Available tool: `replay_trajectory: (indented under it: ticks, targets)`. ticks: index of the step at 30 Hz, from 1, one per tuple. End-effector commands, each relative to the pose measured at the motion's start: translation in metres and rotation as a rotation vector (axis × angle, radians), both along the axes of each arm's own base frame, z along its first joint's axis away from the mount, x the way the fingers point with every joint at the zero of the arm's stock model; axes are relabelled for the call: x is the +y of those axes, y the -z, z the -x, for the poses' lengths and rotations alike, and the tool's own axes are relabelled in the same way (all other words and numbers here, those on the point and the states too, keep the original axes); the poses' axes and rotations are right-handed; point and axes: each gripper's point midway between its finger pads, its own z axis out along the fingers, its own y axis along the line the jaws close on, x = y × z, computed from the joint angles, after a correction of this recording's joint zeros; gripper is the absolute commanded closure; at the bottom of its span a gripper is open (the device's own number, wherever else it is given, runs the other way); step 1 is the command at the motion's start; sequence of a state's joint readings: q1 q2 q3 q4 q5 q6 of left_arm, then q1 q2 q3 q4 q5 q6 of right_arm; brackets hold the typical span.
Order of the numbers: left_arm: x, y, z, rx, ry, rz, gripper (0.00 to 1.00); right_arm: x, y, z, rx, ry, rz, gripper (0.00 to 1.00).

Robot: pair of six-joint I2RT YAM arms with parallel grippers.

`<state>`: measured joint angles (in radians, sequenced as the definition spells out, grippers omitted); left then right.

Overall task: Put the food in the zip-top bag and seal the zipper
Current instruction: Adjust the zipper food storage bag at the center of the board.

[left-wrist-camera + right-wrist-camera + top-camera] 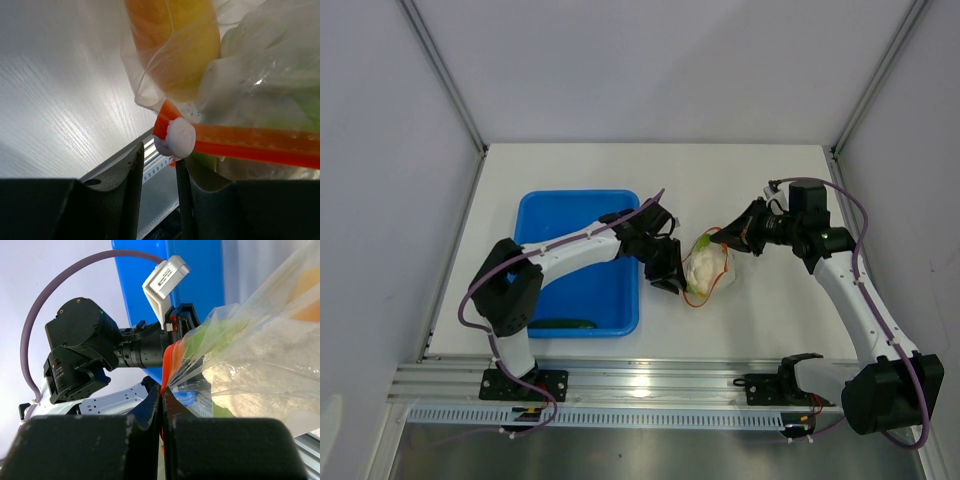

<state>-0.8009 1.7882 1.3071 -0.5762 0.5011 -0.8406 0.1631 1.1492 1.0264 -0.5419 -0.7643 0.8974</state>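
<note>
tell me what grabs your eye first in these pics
The clear zip-top bag, bulging with an orange-yellow fruit and a pale cauliflower, sits mid-table just right of the blue tray. The right end effector is clamped on its orange-red zipper, while the left end effector is slightly open right by the white slider. A dark green cucumber lies along the tray's near edge.

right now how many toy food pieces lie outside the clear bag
1: a thin dark green cucumber along the near wall of the blue plastic tray; others may be hidden.
</note>
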Motion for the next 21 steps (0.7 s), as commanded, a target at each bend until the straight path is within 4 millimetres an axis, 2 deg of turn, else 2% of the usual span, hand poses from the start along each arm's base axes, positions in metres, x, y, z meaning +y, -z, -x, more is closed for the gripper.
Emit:
replay_trajectory:
  ticks: [1,6,9,12,13,18,21]
  targets:
    - [-0.016,-0.017,-0.012,-0.031,-0.008,0.057,0.66,0.003,-0.025,-0.006,-0.069,-0.006,-0.031,1.0]
    - [-0.021,-0.013,-0.016,-0.025,-0.007,0.054,0.66,0.003,-0.024,-0.008,-0.066,-0.005,-0.032,1.0]
    - [-0.024,-0.013,-0.019,-0.025,-0.006,0.057,0.76,0.003,-0.024,-0.008,-0.066,-0.006,-0.031,1.0]
    - [-0.026,-0.016,-0.02,-0.027,0.003,0.062,0.9,0.003,-0.022,-0.007,-0.063,-0.008,-0.025,1.0]
    - [-0.026,-0.016,-0.02,-0.028,0.007,0.059,0.99,0.002,-0.021,-0.007,-0.061,-0.006,-0.022,1.0]
    - [-0.021,-0.027,-0.021,-0.078,0.031,0.056,0.99,-0.001,-0.016,-0.004,-0.072,-0.013,0.014,1.0]
    - [-0.017,-0.042,-0.021,-0.129,0.056,0.072,1.0,-0.005,-0.006,-0.002,-0.067,-0.02,0.054,1.0]
